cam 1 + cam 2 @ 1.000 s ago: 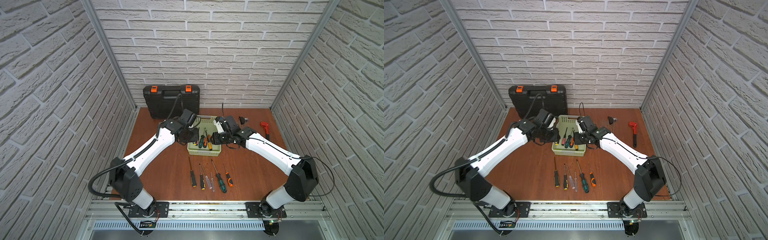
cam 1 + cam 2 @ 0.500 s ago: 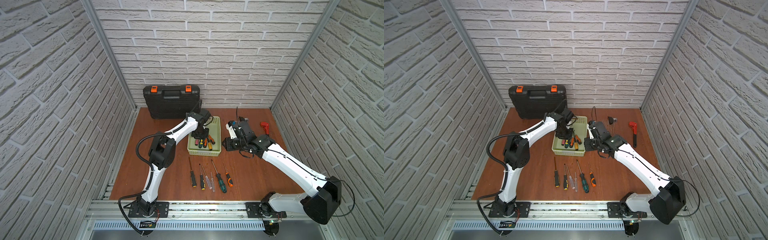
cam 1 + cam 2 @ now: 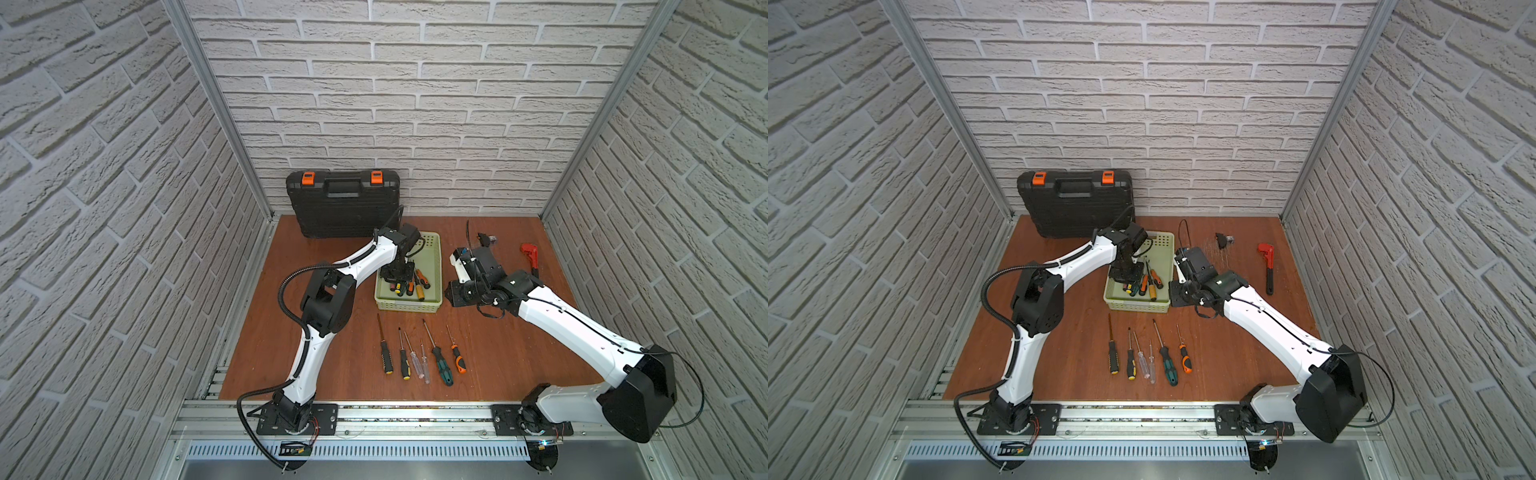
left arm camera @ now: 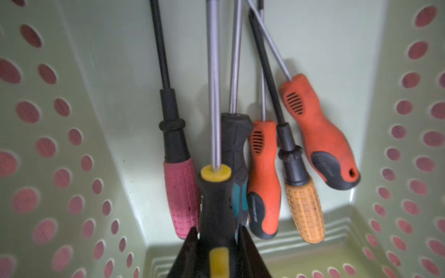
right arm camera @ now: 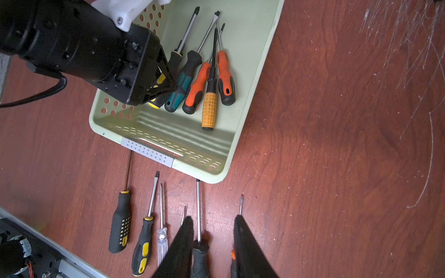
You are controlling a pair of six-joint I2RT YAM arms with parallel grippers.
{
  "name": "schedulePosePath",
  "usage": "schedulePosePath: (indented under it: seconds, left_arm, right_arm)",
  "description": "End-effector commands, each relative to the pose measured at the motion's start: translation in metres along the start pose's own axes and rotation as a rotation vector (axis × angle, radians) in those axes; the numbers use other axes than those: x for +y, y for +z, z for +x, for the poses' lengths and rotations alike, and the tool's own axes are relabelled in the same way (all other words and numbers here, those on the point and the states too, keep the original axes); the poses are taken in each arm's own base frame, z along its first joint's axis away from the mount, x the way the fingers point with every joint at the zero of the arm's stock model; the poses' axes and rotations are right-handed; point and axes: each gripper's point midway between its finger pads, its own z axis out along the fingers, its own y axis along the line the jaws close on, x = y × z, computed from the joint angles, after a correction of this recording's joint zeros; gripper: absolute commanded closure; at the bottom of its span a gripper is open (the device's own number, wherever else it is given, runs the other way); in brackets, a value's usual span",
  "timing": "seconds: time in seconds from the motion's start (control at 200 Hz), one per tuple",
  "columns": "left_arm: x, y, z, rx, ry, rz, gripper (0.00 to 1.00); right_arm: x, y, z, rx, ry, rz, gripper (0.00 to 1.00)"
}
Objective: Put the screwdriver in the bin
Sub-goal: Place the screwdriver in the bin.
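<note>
The black-and-yellow screwdriver (image 4: 216, 207) is being pinched in the left gripper (image 4: 217, 228), inside the pale green bin (image 3: 409, 306) at the centre of both top views. The right gripper (image 5: 213, 220) is being held spread, empty, just right of it.

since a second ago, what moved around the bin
The right gripper backed away from the bin to the table beside it, open and empty. The left arm raised its elbow and the left gripper dipped into the bin, shut on a black and yellow screwdriver. The bin and the row of screwdrivers on the table stayed put.
</note>
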Motion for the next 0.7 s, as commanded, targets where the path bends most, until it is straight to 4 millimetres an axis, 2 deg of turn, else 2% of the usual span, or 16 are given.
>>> schedulePosePath:
  seconds: [0.0,0.165,0.305,0.425,0.695]
  left_arm:
    - [0.010,0.001,0.001,-0.003,-0.002,-0.021,0.75]
    - [0.008,0.004,0.001,-0.007,-0.011,-0.003,0.72]
    - [0.007,-0.002,0.000,-0.021,-0.013,0.000,0.62]
    - [0.005,-0.024,-0.005,-0.069,-0.019,0.019,0.56]
    - [0.007,-0.085,-0.007,-0.180,-0.032,0.049,0.54]
  right_arm:
    - [0.004,-0.001,-0.007,-0.015,-0.010,-0.018,0.69]
    - [0.004,-0.002,-0.006,-0.012,-0.010,-0.021,0.69]
    - [0.001,-0.006,-0.002,-0.013,-0.006,-0.012,0.69]
    - [-0.002,-0.010,0.002,-0.017,-0.005,-0.004,0.68]
    - [-0.008,-0.007,0.017,0.018,-0.001,0.010,0.68]
